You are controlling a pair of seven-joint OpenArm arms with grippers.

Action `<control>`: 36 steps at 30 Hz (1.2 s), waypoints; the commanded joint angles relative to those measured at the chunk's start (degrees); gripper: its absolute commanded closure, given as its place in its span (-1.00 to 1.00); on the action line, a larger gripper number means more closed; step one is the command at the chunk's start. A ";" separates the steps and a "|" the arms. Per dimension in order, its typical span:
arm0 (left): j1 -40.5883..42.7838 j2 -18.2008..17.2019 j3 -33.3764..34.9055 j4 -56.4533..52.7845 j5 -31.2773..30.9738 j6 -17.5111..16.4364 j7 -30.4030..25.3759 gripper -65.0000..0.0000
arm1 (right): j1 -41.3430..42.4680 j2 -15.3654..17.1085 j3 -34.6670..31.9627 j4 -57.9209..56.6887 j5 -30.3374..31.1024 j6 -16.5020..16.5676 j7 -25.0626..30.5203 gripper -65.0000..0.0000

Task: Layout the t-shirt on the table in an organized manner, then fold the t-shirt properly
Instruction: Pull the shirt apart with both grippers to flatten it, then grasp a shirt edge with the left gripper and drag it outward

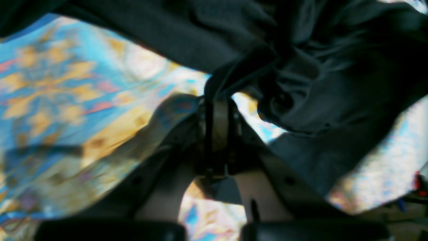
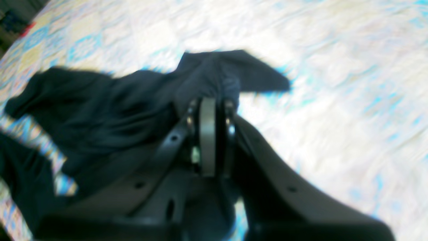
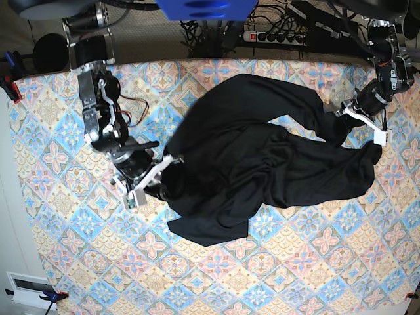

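Observation:
The black t-shirt (image 3: 262, 157) lies crumpled and spread unevenly across the middle and right of the table (image 3: 295, 275). My right gripper (image 3: 172, 161) is at the shirt's left edge. In the right wrist view it (image 2: 214, 98) is shut on a bunched fold of the t-shirt (image 2: 100, 100), which trails away to the left. My left gripper (image 3: 346, 121) is at the shirt's right side. In the left wrist view it (image 1: 217, 97) is shut on a dark fold of the t-shirt (image 1: 317, 73), which hangs bunched above the patterned cloth.
A power strip and cables (image 3: 275, 36) lie beyond the table's far edge. Red clamps (image 3: 12, 88) hold the cloth at the left edge. Bare patterned table (image 2: 334, 83) stretches along the near side and to the left.

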 commanded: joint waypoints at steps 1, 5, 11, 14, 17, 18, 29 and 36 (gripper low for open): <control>-2.13 -0.72 -0.57 1.00 -1.73 -0.31 0.84 0.93 | 1.14 2.14 2.37 1.08 1.62 -0.21 2.36 1.00; -6.79 0.96 -1.01 0.91 -1.82 -0.13 3.92 0.75 | -0.53 4.51 8.79 0.73 4.43 -0.21 2.45 1.00; -14.08 1.13 -0.83 0.74 3.81 -0.13 3.74 0.51 | -3.61 8.38 16.09 -0.59 6.28 -0.29 2.45 1.00; -19.09 2.45 -0.65 -1.20 8.56 -0.13 3.74 0.47 | -4.75 9.00 18.20 -2.53 6.28 -0.29 2.45 1.00; -26.48 4.30 -0.48 -7.18 15.06 -0.13 3.74 0.45 | -5.37 9.08 19.69 -4.55 6.28 -0.29 2.54 1.00; -28.85 5.00 0.22 -9.64 17.26 -0.13 3.74 0.45 | -5.98 9.08 20.22 -4.99 6.28 -0.29 2.63 1.00; -44.41 5.70 34.33 -28.19 34.84 -0.13 -11.11 0.45 | -6.34 9.00 20.57 -5.16 6.19 -0.29 2.63 1.00; -51.71 9.39 49.10 -45.24 43.90 -0.13 -20.17 0.46 | -6.34 8.91 20.48 -5.16 6.19 -0.29 2.63 1.00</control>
